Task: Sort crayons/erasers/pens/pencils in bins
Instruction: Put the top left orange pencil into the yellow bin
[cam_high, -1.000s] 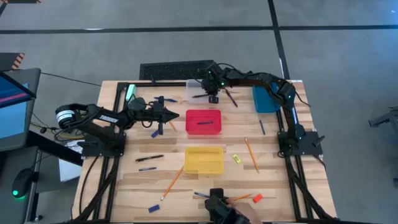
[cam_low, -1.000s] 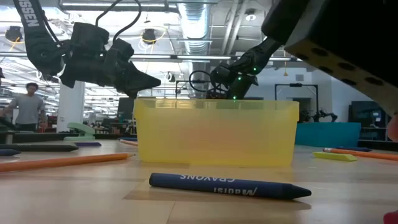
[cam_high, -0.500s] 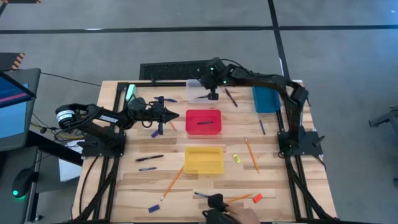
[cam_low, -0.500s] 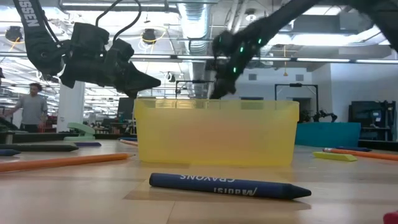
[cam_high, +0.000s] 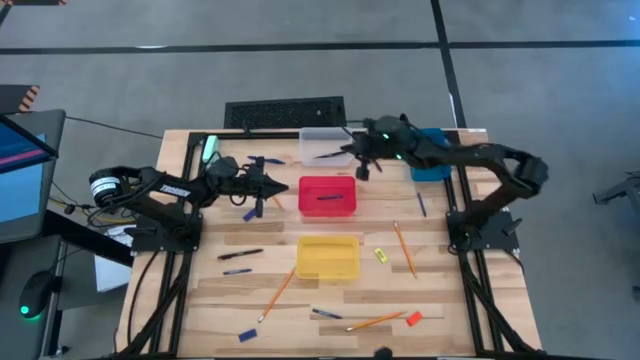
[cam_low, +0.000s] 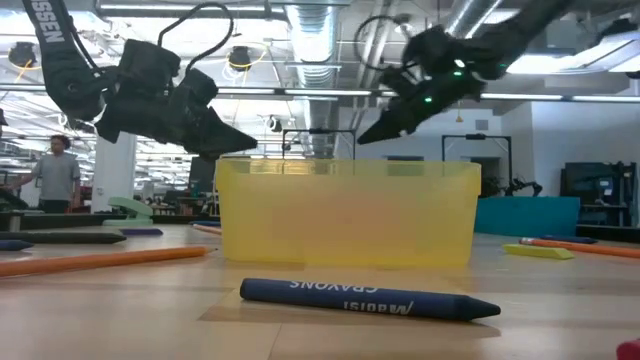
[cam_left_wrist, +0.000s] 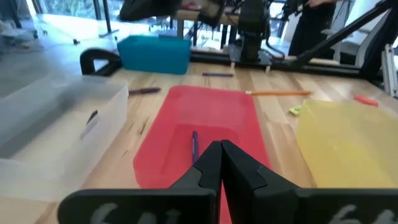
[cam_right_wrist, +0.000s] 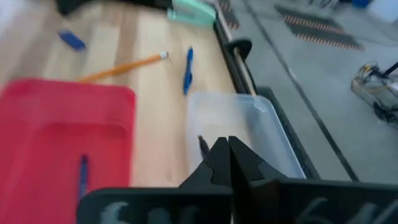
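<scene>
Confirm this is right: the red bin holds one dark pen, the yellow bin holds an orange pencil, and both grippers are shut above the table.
Not quite. The yellow bin is empty in the high view; the pencils lie on the table beside it. The rest stands: the red bin holds one dark pen, and the left gripper and right gripper are shut above the table.

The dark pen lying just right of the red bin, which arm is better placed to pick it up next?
Right, probably. The right pincer hovers by the red bin, at its far right corner, nearer the pen. The left pincer waits off the bin's left edge and must cross it.
</scene>
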